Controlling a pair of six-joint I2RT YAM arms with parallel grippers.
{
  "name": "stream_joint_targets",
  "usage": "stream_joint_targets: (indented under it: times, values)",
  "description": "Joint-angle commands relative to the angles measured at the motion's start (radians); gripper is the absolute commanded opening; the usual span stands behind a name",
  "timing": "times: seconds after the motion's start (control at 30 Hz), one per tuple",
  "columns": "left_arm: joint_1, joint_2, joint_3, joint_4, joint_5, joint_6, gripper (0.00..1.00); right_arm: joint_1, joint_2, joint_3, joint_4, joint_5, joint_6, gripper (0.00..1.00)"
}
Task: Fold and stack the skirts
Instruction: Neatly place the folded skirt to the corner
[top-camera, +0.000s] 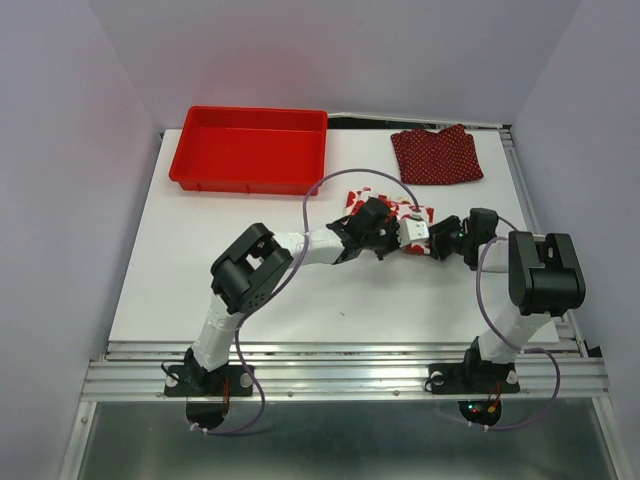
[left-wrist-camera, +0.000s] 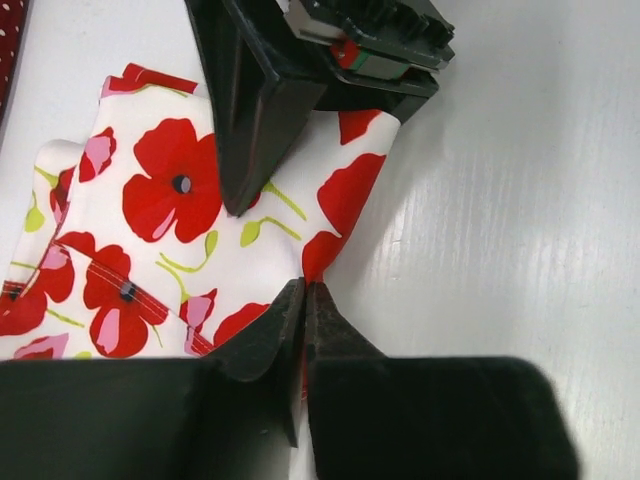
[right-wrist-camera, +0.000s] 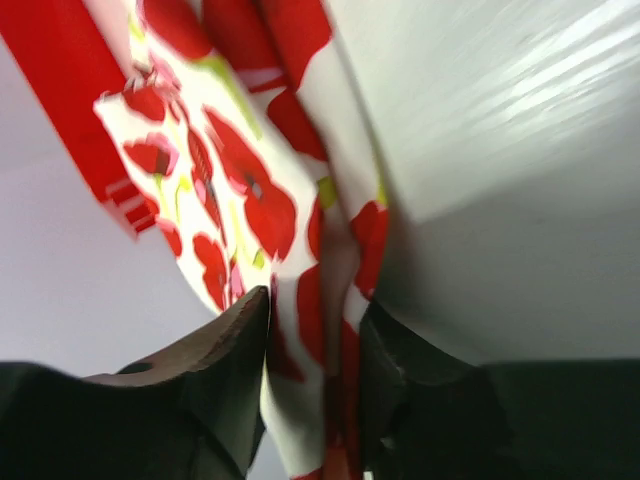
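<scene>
Overhead hides the grips; wrist views show the left pincer (left-wrist-camera: 304, 296) pinching an edge of the flowered skirt (left-wrist-camera: 170, 200) — the right pincer (right-wrist-camera: 315, 322) straddles it, clamp unclear.

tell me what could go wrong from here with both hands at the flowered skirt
1. The left hand pinches only a thin edge of the flowered skirt, so the cloth may slip out when pulled.
2. The right hand has bunched layers between its fingers, so the fold may come out crooked.
3. Both hands work very close together and could bump.
</scene>
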Motion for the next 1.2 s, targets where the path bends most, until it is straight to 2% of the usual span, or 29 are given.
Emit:
stream_joint_targets:
  times: [0.0, 0.03, 0.07, 0.13, 0.27, 0.3, 0.33, 0.37, 0.43, 0.6, 0.73, 0.9, 1.07, 1.17]
  values:
    - [-0.005, -0.021, 0.052, 0.016, -0.019, -0.043, 0.28, 0.01, 0.019, 0.057, 0.01, 0.079, -0.122, 0.36]
    - [-0.005, -0.038, 0.055, -0.009, -0.026, -0.05, 0.39, 0.01, 0.025, 0.092, -0.018, 0.092, -0.15, 0.27]
    - [-0.005, -0.053, 0.052, -0.018, -0.037, -0.054, 0.43, 0.01, 0.028, 0.112, -0.03, 0.097, -0.178, 0.2]
    - [-0.003, -0.122, 0.006, -0.032, -0.08, -0.054, 0.5, 0.01, 0.029, 0.175, -0.081, 0.122, -0.265, 0.01]
    - [0.007, -0.243, -0.035, -0.159, -0.169, -0.082, 0.64, 0.028, 0.033, 0.307, -0.212, 0.136, -0.402, 0.01]
    - [0.015, -0.266, -0.037, -0.202, -0.162, -0.092, 0.77, 0.041, 0.035, 0.33, -0.242, 0.133, -0.454, 0.01]
    - [0.053, -0.316, -0.041, -0.277, -0.083, -0.117, 0.79, 0.041, 0.042, 0.381, -0.26, 0.128, -0.478, 0.01]
    - [0.076, -0.343, -0.048, -0.297, -0.027, -0.128, 0.98, 0.051, 0.05, 0.407, -0.28, 0.131, -0.505, 0.01]
    - [0.14, -0.412, -0.078, -0.36, 0.045, -0.169, 0.98, 0.073, 0.073, 0.464, -0.334, 0.126, -0.597, 0.01]
    - [0.22, -0.498, -0.133, -0.42, 0.078, -0.235, 0.98, 0.11, 0.134, 0.596, -0.378, 0.174, -0.764, 0.01]
    - [0.259, -0.568, -0.207, -0.393, 0.073, -0.238, 0.98, 0.121, 0.191, 0.703, -0.383, 0.189, -0.807, 0.01]
    - [0.282, -0.572, -0.229, -0.403, 0.084, -0.232, 0.98, 0.139, 0.243, 0.836, -0.369, 0.163, -0.861, 0.01]
    - [0.288, -0.573, -0.233, -0.405, 0.102, -0.227, 0.98, 0.18, 0.311, 0.97, -0.443, 0.122, -0.85, 0.01]
    - [0.291, -0.566, -0.224, -0.408, 0.118, -0.231, 0.98, 0.225, 0.321, 0.967, -0.426, 0.123, -0.812, 0.01]
